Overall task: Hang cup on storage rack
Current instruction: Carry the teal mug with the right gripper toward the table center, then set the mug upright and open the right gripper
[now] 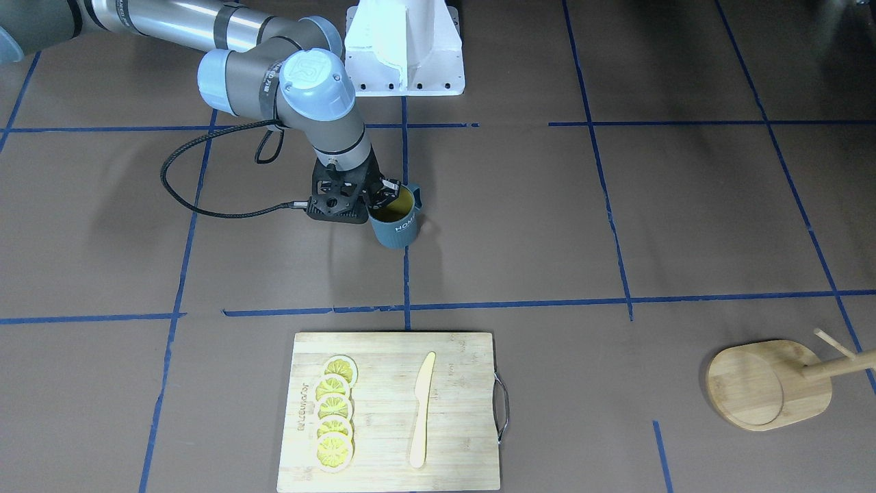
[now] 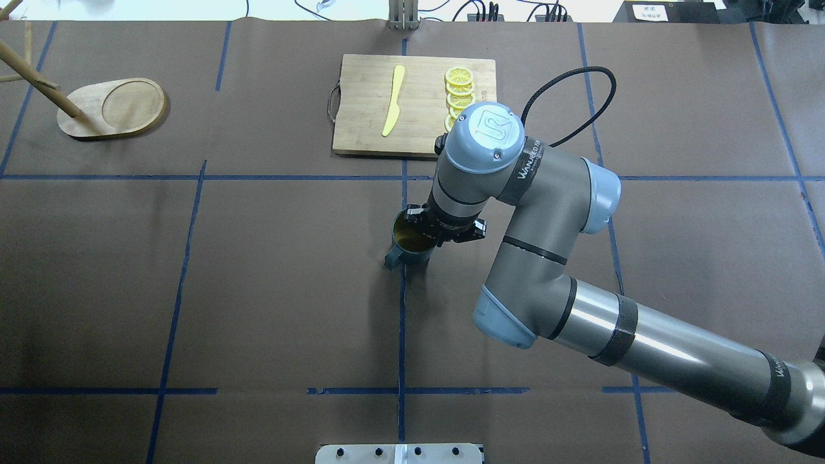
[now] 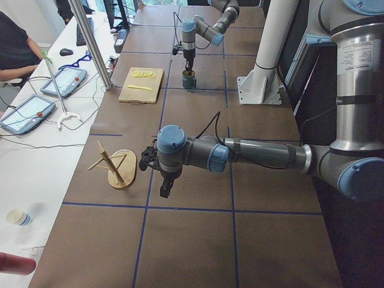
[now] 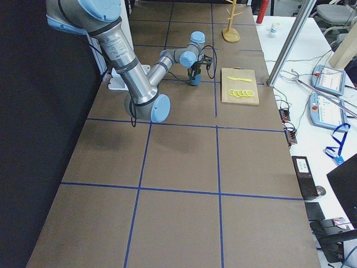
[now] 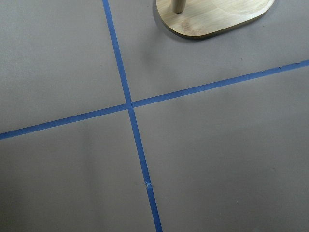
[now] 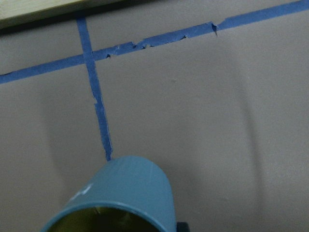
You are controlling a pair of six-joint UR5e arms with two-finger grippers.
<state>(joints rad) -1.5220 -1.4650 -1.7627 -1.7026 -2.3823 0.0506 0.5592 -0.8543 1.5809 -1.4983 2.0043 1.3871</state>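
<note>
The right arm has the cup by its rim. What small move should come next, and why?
Probably set the cup down and let go: the right tool grips its rim, and the rack stands far off on the robot's left.

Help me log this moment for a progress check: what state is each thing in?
cup, upright, its rim pinched by the right gripper, not hung yet
right gripper, shut on the cup
storage rack, standing, pegs bare
left gripper, hovering near the storage rack, open or shut unclear
cutting board, flat, carrying lemon slices and a knife
</note>
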